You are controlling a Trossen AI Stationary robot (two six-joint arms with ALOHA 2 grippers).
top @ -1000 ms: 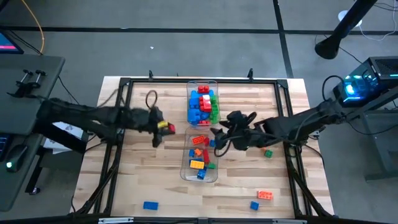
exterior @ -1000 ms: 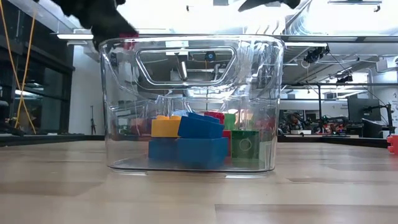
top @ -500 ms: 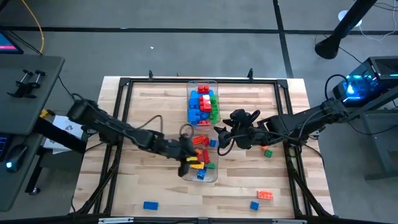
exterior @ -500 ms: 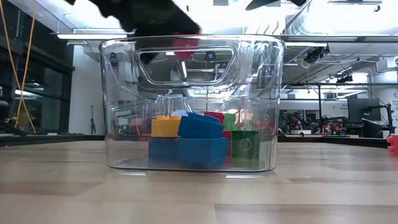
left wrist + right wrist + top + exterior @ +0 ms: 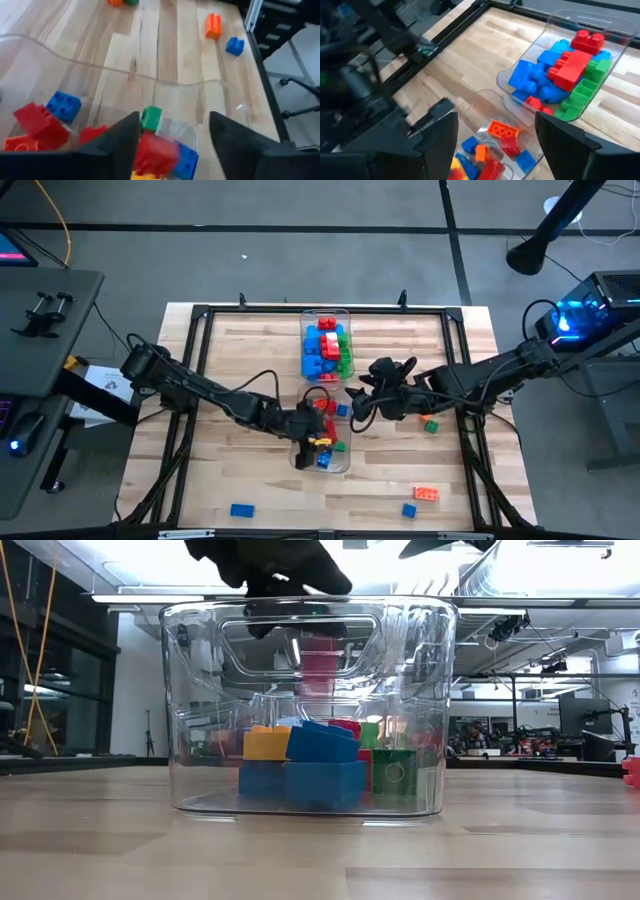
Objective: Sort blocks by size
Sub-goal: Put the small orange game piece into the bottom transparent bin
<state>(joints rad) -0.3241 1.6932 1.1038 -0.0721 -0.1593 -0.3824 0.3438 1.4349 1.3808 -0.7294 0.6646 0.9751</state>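
clear bins: two; loose blocks: five; both pincers, left, right, apart.

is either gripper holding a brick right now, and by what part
Nothing is held. The left gripper stands open over the near clear plastic bin, a red brick dropping free. The right gripper is open, empty.

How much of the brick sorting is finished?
Mostly done: both clear bins already hold bricks. Right now the left pincer is over the nearer bin, with a red brick blurred between its open fingers. Left: loose bricks on the table, like the orange one.
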